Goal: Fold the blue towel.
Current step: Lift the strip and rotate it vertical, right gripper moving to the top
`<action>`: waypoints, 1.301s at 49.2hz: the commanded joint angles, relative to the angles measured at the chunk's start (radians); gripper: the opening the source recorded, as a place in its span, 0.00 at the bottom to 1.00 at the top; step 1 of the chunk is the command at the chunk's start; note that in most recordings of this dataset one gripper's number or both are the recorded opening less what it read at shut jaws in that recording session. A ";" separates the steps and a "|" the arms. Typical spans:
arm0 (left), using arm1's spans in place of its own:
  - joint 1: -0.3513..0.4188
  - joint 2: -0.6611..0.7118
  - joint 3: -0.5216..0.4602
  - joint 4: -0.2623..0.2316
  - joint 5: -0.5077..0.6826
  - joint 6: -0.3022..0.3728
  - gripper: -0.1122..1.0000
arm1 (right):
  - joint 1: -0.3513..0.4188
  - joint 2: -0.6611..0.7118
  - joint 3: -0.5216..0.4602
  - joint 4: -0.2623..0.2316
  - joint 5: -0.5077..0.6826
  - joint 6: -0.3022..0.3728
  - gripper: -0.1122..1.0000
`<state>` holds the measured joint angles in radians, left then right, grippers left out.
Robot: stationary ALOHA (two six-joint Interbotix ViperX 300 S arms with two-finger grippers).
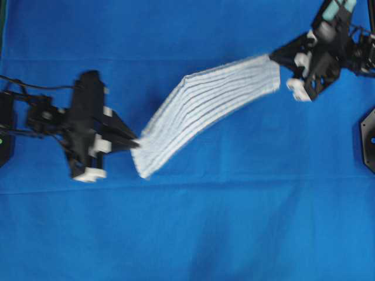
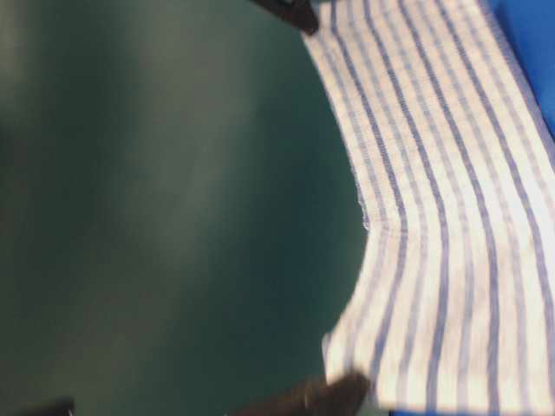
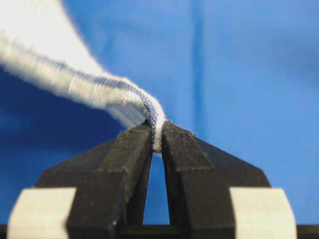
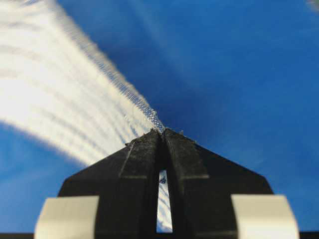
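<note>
The blue towel (image 1: 202, 111), white with thin blue stripes, hangs stretched in the air between both grippers, sagging in a diagonal band from lower left to upper right. My left gripper (image 1: 133, 143) is shut on its lower-left corner; the left wrist view shows the towel (image 3: 107, 92) hem pinched between the fingertips (image 3: 137, 142) of the left gripper (image 3: 156, 135). My right gripper (image 1: 274, 57) is shut on the upper-right corner, and the towel (image 4: 55, 99) edge runs away from the right gripper (image 4: 163, 132). In the table-level view the towel (image 2: 442, 217) fills the right side.
A large plain blue cloth (image 1: 187, 234) covers the whole table beneath the arms. A black mount (image 1: 369, 137) sits at the right edge and another black base (image 1: 4, 140) at the left edge.
</note>
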<state>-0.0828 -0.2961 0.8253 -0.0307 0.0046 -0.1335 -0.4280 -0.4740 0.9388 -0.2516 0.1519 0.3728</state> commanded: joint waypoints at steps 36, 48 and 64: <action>-0.074 0.508 -0.627 0.005 -0.017 0.018 0.14 | -0.164 0.304 -0.314 -0.167 -0.038 -0.003 0.13; -0.069 0.548 -0.678 0.006 -0.052 0.049 0.14 | -0.169 0.293 -0.299 -0.170 -0.029 -0.003 0.13; -0.057 0.644 -0.730 0.006 -0.141 0.069 0.14 | -0.178 0.258 -0.233 -0.170 -0.029 -0.003 0.13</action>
<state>-0.1411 0.3559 0.1181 -0.0261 -0.1166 -0.0660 -0.6013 -0.2025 0.7118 -0.4188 0.1304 0.3682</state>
